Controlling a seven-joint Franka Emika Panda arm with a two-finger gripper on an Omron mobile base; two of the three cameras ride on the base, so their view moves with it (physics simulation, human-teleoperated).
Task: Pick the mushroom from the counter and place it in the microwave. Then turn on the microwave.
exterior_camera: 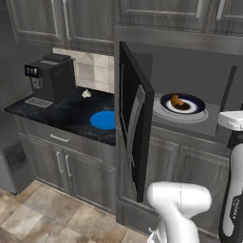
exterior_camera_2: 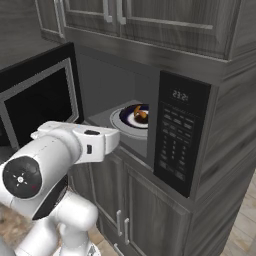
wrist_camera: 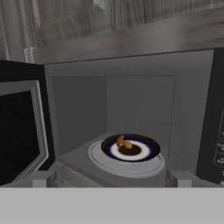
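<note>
Standing by the open microwave (exterior_camera_2: 150, 125), I see its door (exterior_camera: 135, 121) swung wide to the left and the mushroom (wrist_camera: 123, 142) lying on a dark-rimmed plate (wrist_camera: 148, 151) atop the pale turntable (wrist_camera: 98, 157) inside. From the hand view the gripper (wrist_camera: 111, 178) faces the cavity from outside, its two tips set well apart and holding nothing. On the counter (exterior_camera: 66, 114) sit a coffee machine (exterior_camera: 52, 76), a whitish lump (exterior_camera: 86, 93) and a blue disc (exterior_camera: 104, 119).

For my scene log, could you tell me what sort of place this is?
It looks like a home kitchen: a built-in microwave with its door open, a coffee machine on a dark stone counter, and grey wood cabinets.
</note>
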